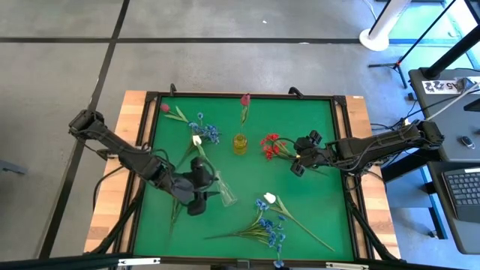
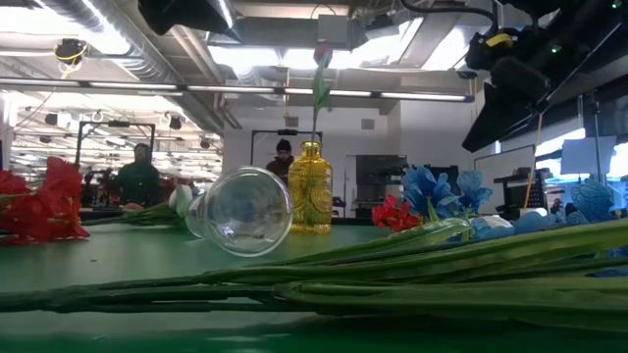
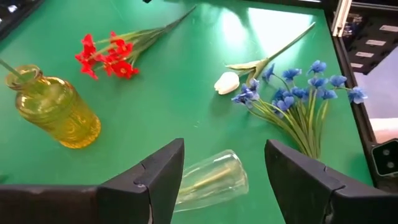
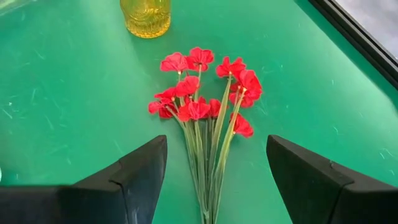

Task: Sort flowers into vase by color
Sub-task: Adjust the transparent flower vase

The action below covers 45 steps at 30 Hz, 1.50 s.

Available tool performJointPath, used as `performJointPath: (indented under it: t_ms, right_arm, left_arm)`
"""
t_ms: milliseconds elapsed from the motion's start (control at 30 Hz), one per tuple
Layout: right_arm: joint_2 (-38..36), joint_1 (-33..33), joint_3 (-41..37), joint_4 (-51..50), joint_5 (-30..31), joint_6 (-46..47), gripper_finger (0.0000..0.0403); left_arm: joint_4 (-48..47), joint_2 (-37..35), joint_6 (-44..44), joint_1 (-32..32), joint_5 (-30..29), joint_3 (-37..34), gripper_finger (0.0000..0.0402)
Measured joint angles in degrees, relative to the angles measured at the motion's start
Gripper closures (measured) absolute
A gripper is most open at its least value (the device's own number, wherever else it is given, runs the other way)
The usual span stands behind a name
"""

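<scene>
A clear glass vase (image 1: pixel 225 191) lies on its side on the green mat; my left gripper (image 1: pixel 201 192) is open, and its fingers are high above the mat, left of the clear glass vase (image 3: pixel 211 180). A yellow glass vase (image 1: pixel 240 142) stands upright with one pink-budded stem (image 1: pixel 244 101) in it. My right gripper (image 1: pixel 298 156) is open, just right of a red flower cluster (image 1: pixel 270 145); the stems of the red cluster (image 4: pixel 202 93) run back beneath the gripper. Blue flowers with a white bud lie at the far left (image 1: pixel 206 129) and near the front edge (image 1: pixel 270 225).
A pink bud (image 1: pixel 165 109) lies near the mat's far left corner. Long green stems (image 2: pixel 392 275) lie across the front of the low view. A raised black frame (image 1: pixel 154 97) borders the mat. Bare green mat (image 1: pixel 315 120) shows at the far right.
</scene>
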Motion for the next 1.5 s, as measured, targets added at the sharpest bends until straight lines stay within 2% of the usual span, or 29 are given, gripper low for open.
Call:
performJointPath:
  t_ms: [200, 400, 533, 667, 767, 967, 1100, 1333, 1500]
  right_arm:
    - [0.00, 0.00, 0.00, 2.36, 0.00, -1.07, 0.0130]
    - [-0.02, 0.00, 0.00, 2.65, 0.00, -1.35, 0.0130]
    - [0.00, 0.00, 0.00, 2.65, 0.00, -1.35, 0.0130]
    - [0.00, 0.00, 0.00, 2.66, 0.00, -1.35, 0.0130]
    - [0.00, 0.00, 0.00, 3.17, 0.04, -1.35, 0.0130]
    - [-0.01, 0.00, 0.00, 5.76, -0.14, -3.29, 0.0130]
    - [0.00, 0.00, 0.00, 9.24, -1.91, -4.02, 0.0130]
    - [0.00, 0.10, 0.00, 23.40, -11.92, -8.95, 0.0130]
    - [1.05, 0.11, 0.02, 29.35, -14.92, -11.50, 0.0130]
  left_arm:
    - [3.85, 0.00, -2.86, -0.49, -1.48, -4.87, 0.0184]
    - [20.85, 0.00, -5.45, -0.49, -0.88, -14.46, 0.0184]
    - [29.15, 0.00, -7.05, -0.29, -0.74, -17.87, 0.0184]
    - [27.66, 0.00, -19.35, 1.99, -0.50, -18.14, 0.0184]
    - [23.88, 0.02, -28.69, 3.43, 1.76, -18.14, 0.0184]
    - [14.74, 0.02, -40.09, 2.98, 3.01, -18.14, 0.0184]
    - [9.23, 0.04, -47.75, 1.82, 1.54, -18.14, 0.0184]
    - [7.47, 0.40, -54.24, 3.78, 2.89, -18.14, 0.0184]
    - [8.23, 2.50, -55.43, 6.20, 5.65, -18.14, 0.0184]
